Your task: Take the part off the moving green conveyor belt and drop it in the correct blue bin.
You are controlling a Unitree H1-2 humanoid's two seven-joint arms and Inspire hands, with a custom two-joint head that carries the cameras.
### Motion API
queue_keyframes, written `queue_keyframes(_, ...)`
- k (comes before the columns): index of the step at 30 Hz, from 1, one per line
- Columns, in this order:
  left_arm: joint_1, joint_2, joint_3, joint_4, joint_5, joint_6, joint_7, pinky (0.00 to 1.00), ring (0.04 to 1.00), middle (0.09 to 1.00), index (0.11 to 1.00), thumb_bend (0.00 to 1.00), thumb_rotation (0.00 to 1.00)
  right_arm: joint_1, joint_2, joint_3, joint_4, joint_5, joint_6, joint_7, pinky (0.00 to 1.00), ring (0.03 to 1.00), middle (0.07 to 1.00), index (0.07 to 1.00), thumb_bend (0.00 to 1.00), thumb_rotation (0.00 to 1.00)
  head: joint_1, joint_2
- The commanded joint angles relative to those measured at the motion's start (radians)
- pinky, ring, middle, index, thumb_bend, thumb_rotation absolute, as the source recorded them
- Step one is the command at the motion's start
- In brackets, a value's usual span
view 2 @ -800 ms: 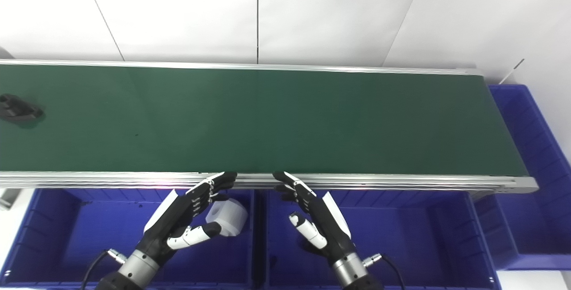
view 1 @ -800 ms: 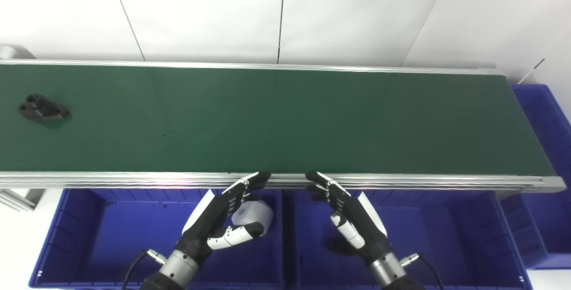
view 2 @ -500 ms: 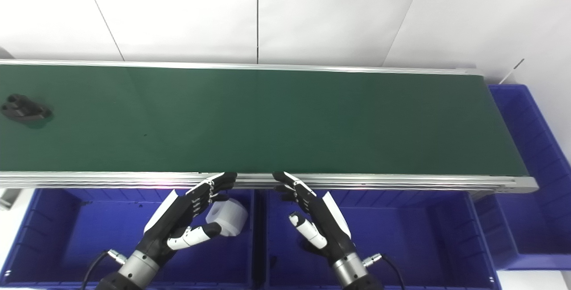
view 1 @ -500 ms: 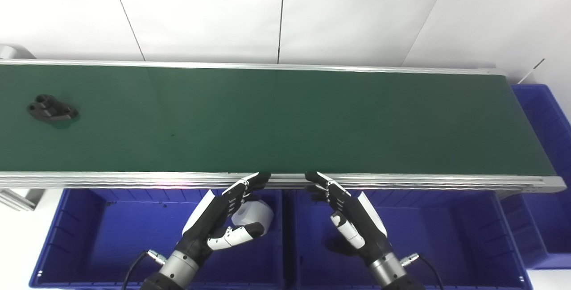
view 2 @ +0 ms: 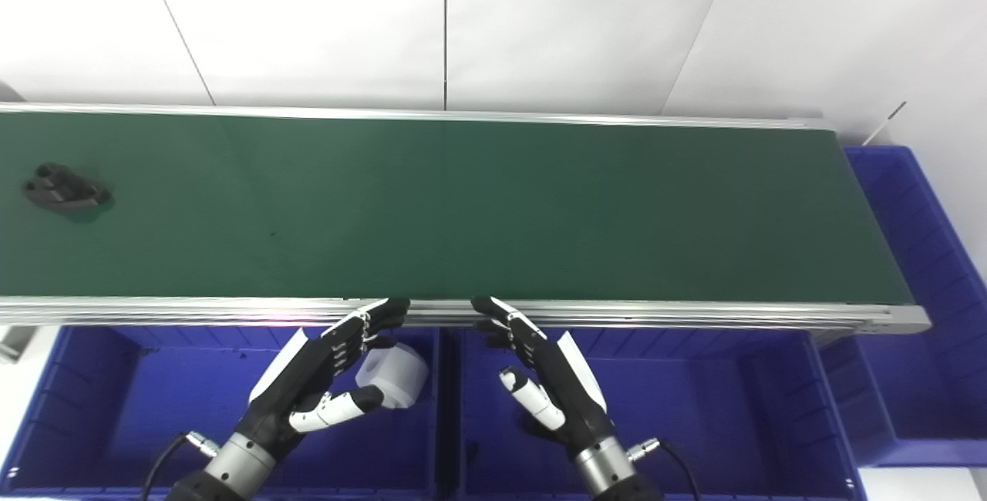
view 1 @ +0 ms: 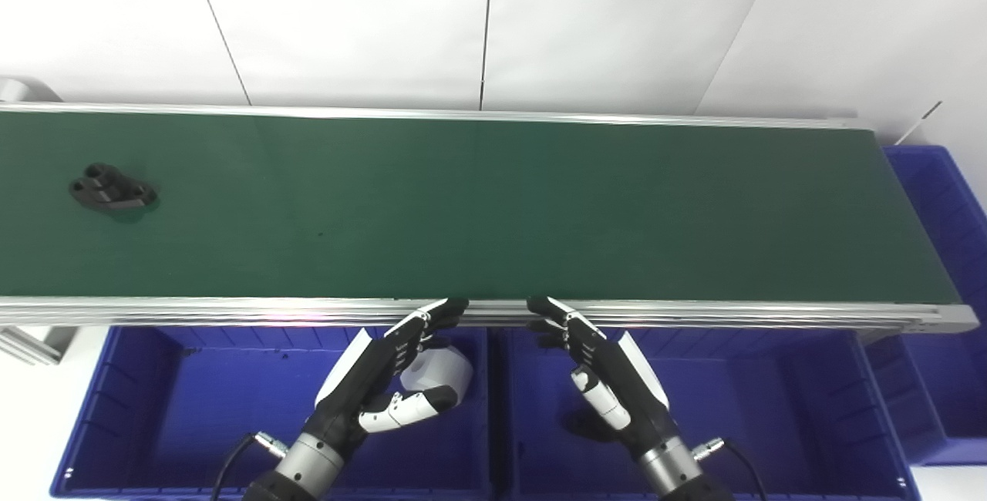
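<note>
Left eye view shows a long green conveyor belt running across the picture from its left edge to the right, framed by silver rails along its far and near sides. A black part lies flat on the belt near its left end, about midway between the far rail and the near rail, with round holes showing on its upper face. It touches nothing but the belt and sits well apart from both hands.

Below the near rail stand blue bins. The left blue bin holds a white cylindrical part close to its far right corner. The middle blue bin sits beside it, sharing a wall under the middle of the belt; a dark shape lies on its floor beside the right wrist, too hidden to name. A third blue bin stands past the right end of the belt.

The left hand hovers over the left blue bin, fingers spread apart and holding nothing, its fingertips reaching up to the near rail. The white cylindrical part shows just behind its thumb, though contact cannot be told. The right hand hovers over the middle blue bin, likewise spread and empty, fingertips at the near rail.
</note>
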State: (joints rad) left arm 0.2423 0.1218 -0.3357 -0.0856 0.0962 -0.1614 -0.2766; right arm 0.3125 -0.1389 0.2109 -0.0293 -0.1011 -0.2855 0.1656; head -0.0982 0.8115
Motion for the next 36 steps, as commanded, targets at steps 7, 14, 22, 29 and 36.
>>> queue_keyframes(7,-0.006,0.002,-0.004,-0.015,-0.004,-0.034,-0.003,0.83,0.896,0.904,0.861,0.78,0.7,-0.004,-0.001,0.002,-0.016,0.003,-0.043,0.001,0.79,0.839,0.895,0.876,0.85,1.0,0.001,0.0)
queue_keyframes(14,-0.005,0.001,-0.005,-0.015,-0.002,-0.033,-0.001,0.83,0.895,0.901,0.861,0.78,0.7,-0.004,0.0,0.001,-0.014,0.004,-0.043,0.0,0.79,0.837,0.895,0.876,0.85,1.0,0.001,0.0)
queue_keyframes(22,-0.004,-0.002,-0.004,-0.001,-0.008,-0.036,-0.001,0.84,0.894,0.9,0.859,0.79,0.69,-0.005,0.001,0.002,0.002,0.003,-0.053,-0.001,0.8,0.838,0.894,0.875,0.85,1.0,0.003,-0.033)
queue_keyframes(29,-0.013,-0.014,-0.013,0.097,0.01,-0.115,0.011,0.82,0.876,0.886,0.853,0.78,0.67,-0.016,-0.007,0.001,0.093,0.014,-0.118,0.003,0.82,0.853,0.902,0.881,0.86,1.0,0.067,-0.129)
queue_keyframes(36,-0.023,-0.041,-0.024,0.18,0.031,-0.169,0.026,0.81,0.87,0.885,0.851,0.76,0.64,-0.034,-0.028,-0.006,0.19,0.035,-0.184,0.001,0.8,0.847,0.902,0.88,0.85,1.0,0.138,-0.226)
